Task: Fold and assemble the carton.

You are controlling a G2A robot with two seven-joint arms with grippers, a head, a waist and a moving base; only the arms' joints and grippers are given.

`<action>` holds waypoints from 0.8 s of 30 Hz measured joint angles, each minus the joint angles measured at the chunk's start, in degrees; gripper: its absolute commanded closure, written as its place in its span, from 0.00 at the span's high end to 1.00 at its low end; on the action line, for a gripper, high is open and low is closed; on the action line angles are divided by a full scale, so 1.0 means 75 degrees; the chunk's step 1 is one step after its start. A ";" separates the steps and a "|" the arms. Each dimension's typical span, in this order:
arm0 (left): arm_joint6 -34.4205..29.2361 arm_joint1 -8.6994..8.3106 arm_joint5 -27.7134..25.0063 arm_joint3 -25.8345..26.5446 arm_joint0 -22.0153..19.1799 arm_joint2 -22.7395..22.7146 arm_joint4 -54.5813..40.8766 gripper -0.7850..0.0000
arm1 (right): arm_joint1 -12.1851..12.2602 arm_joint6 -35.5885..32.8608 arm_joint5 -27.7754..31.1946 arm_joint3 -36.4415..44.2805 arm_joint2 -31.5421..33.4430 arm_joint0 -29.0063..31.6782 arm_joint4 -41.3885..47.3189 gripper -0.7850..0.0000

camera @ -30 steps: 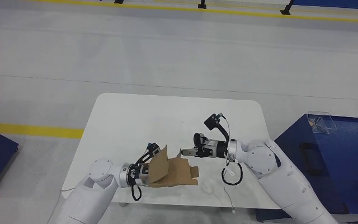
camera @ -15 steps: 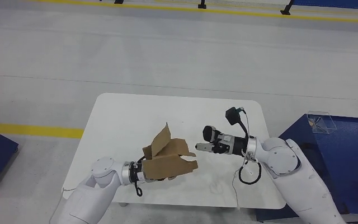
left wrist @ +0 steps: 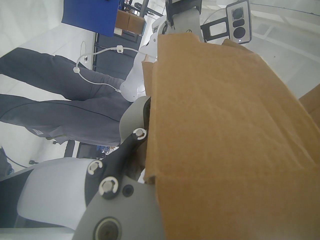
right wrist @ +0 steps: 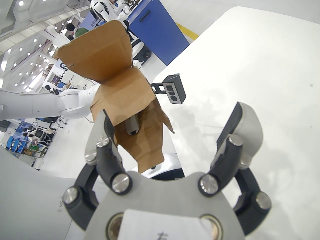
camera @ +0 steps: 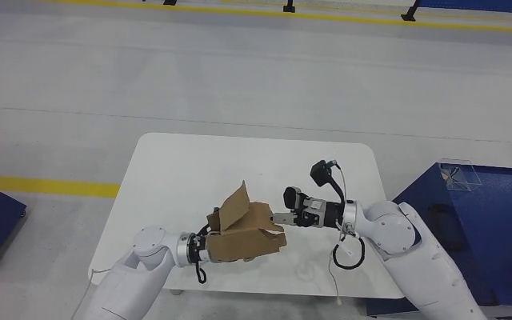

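The carton (camera: 244,234) is off the table (camera: 176,160). A second ago it was already held up at the lower centre of the top view; it still hangs near that spot, carried by the left gripper (left wrist: 145,137), which is clamped on one brown panel at the carton's left end. In the left wrist view one finger lies against the near face of that panel, and in the right wrist view the other finger shows inside the half-open body. One flap (camera: 234,202) stands up and leans toward the upper left of the top view. The other panels splay loose, and no side is closed. The right gripper (right wrist: 171,112) drew back to the right half a second ago as the carton was turned. It has since returned leftward and sits just beside the carton's right edge, at the centre of the top view. Its jaws are spread wide and hold nothing. One finger is at a loose panel edge, but contact cannot be confirmed. The hold appears to give the free gripper side access to the flaps, with the open end presented toward it. Judged from this, the work is at an early stage, and the next fold looks likely to fall to the right gripper, working against the left gripper's hold. Risk: a grip on a single panel may let the body swing when pushed.
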State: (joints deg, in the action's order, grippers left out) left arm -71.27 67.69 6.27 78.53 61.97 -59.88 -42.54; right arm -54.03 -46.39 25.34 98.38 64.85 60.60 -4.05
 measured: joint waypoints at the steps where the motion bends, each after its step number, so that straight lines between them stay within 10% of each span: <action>1: 0.0017 -0.0001 -0.0021 0.0020 0.0012 0.0004 0.0016 0.00 | -0.0012 -0.0012 -0.0012 -0.0010 -0.0059 -0.0018 -0.0027 1.00; 24: 0.0477 -0.0033 -0.0328 0.0413 0.0243 -0.0008 0.0337 0.00 | -0.0238 -0.0196 -0.0157 -0.0323 -0.0777 -0.0416 -0.0081 1.00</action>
State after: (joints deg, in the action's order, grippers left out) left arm -67.70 67.44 3.81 81.62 63.79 -59.95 -40.01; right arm -55.81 -47.85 24.16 95.95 59.02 57.48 -4.66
